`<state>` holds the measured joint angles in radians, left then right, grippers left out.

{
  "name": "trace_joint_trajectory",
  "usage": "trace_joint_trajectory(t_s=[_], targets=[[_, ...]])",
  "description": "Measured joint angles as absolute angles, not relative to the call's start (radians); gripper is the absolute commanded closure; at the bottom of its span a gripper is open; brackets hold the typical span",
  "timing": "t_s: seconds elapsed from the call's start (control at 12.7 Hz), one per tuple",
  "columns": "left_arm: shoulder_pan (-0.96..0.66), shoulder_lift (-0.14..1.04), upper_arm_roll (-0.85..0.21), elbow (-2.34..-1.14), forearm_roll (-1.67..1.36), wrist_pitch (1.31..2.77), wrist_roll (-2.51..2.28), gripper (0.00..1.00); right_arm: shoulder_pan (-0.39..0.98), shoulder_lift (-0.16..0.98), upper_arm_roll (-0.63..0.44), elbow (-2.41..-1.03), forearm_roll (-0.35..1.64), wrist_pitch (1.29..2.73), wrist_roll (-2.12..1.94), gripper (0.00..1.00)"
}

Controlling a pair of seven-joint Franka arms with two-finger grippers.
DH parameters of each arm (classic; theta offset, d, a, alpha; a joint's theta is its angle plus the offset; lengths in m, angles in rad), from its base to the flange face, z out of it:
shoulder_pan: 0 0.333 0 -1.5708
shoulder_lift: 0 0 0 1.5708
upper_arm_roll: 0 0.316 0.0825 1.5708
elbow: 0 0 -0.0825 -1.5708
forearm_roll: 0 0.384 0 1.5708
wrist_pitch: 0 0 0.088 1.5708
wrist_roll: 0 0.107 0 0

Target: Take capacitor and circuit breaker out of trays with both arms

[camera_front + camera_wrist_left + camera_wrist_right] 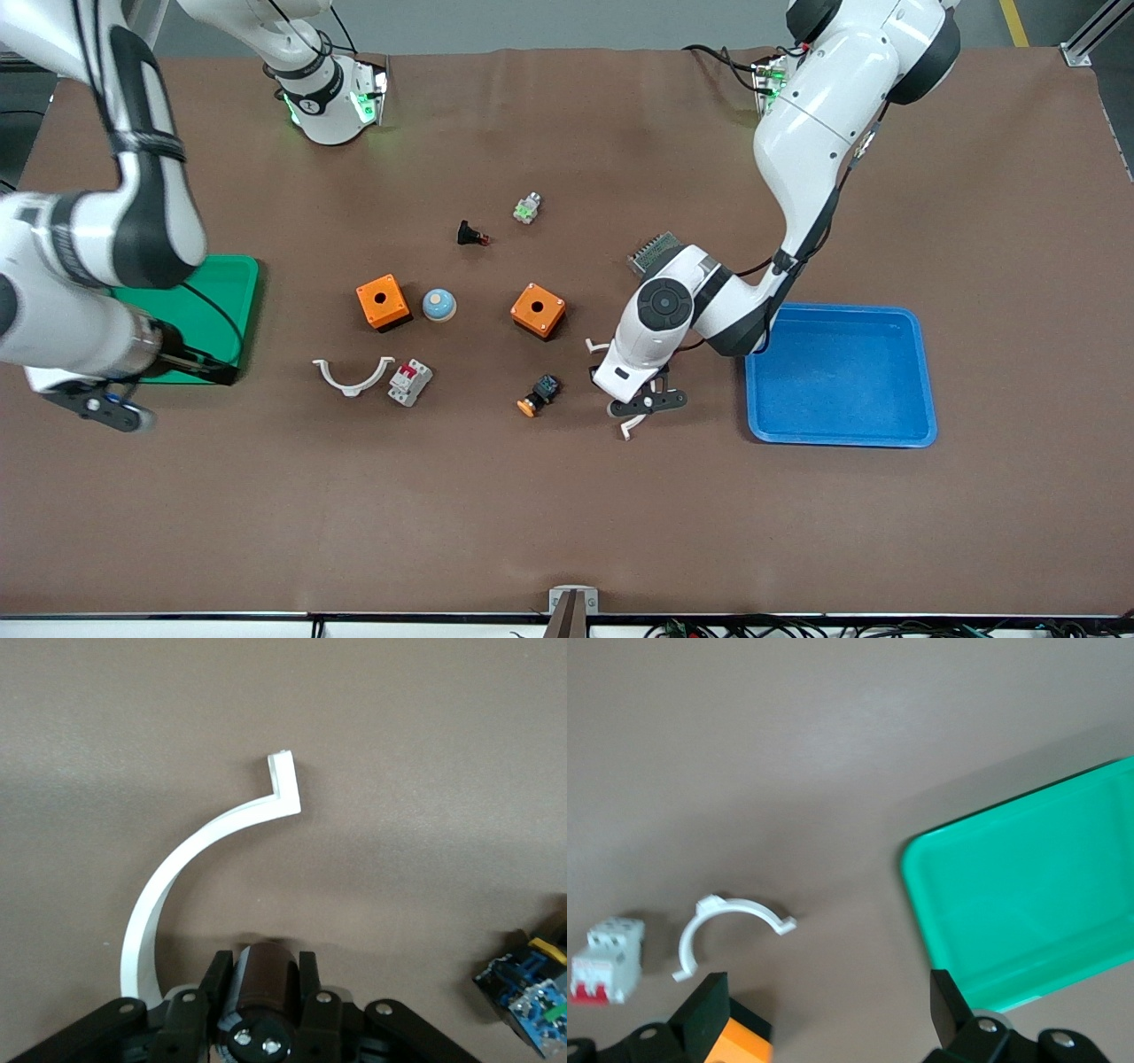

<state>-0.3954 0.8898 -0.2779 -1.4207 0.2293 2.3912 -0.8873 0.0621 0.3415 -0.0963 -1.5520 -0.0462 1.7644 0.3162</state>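
My left gripper (644,400) is low over the table between the black-blue button and the blue tray. In the left wrist view it (264,969) is shut on the capacitor (266,992), a dark stubby cylinder with two silver terminals on its end. The hand hides the capacitor in the front view. The breaker (410,382), a grey-white block with red levers, lies on the table beside a white curved clip (353,374). It also shows in the right wrist view (602,961). My right gripper (97,403) is open and empty in the air by the green tray (232,306); the right wrist view (826,992) shows only table and part of an orange box between its fingers.
A blue tray (912,381) lies toward the left arm's end. Two orange boxes (383,301) (538,310), a blue dome (438,304), a black-blue button with orange cap (539,394), a black button with red tip (472,235) and a green-white lamp (526,208) sit mid-table. A second white clip (204,850) lies beside the left gripper.
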Motion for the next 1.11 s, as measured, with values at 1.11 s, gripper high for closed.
trace_joint_trajectory(t_s=[1.11], targets=[[-0.064, 0.336, -0.271, -1.345, 0.227, 1.764, -0.411, 0.0, -0.041, -0.044, -0.071, -1.752, -0.046, 1.633, -0.108, 0.0]])
